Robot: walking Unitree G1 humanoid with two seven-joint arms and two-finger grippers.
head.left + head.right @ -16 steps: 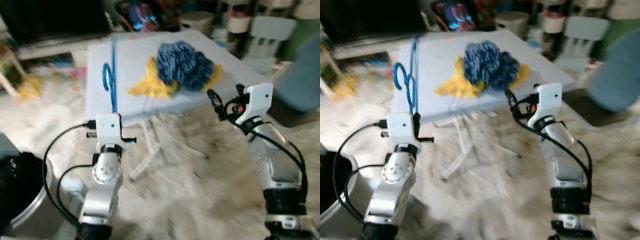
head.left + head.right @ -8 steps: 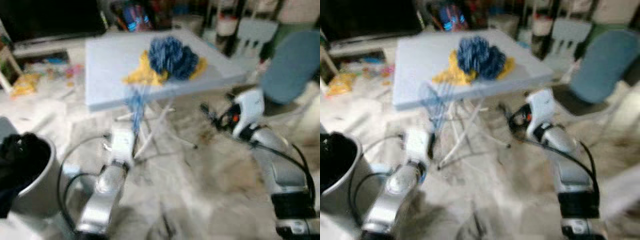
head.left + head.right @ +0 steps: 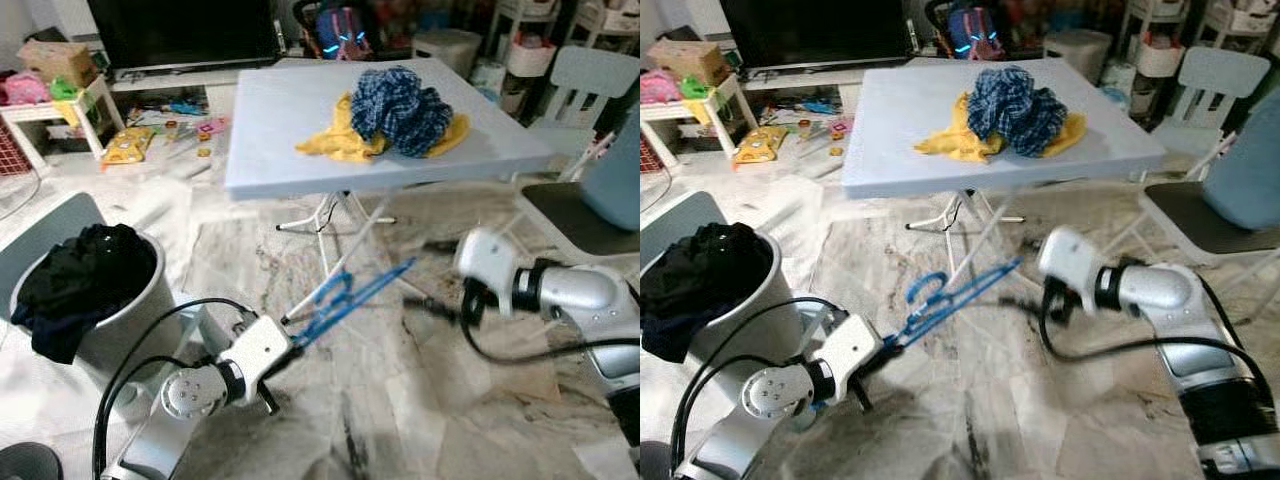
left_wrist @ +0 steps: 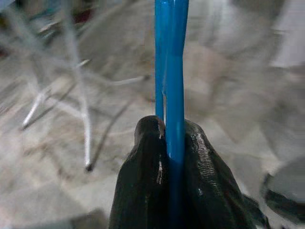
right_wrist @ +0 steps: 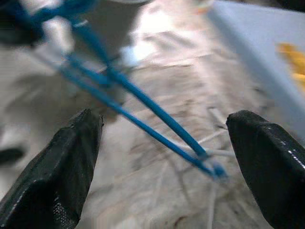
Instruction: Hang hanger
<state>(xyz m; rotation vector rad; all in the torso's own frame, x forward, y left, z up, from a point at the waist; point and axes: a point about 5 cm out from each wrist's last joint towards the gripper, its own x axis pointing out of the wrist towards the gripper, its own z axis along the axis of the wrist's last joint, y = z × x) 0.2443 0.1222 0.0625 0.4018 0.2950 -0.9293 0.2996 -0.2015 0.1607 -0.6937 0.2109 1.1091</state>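
Standing on marble floor (image 3: 400, 420): left gripper (image 4: 169, 157) clamps blue hanger (image 3: 345, 297); right gripper (image 5: 167, 157) spread wide, empty. Table (image 3: 280, 130) with clothes (image 3: 400, 95) behind; bin (image 3: 110, 320) left.

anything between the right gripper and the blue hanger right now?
Nothing visible. The left gripper is shut on the blue hanger, which points out over the floor toward the right gripper. That one is open, and the hanger's far end sits in the gap between its fingers, untouched.
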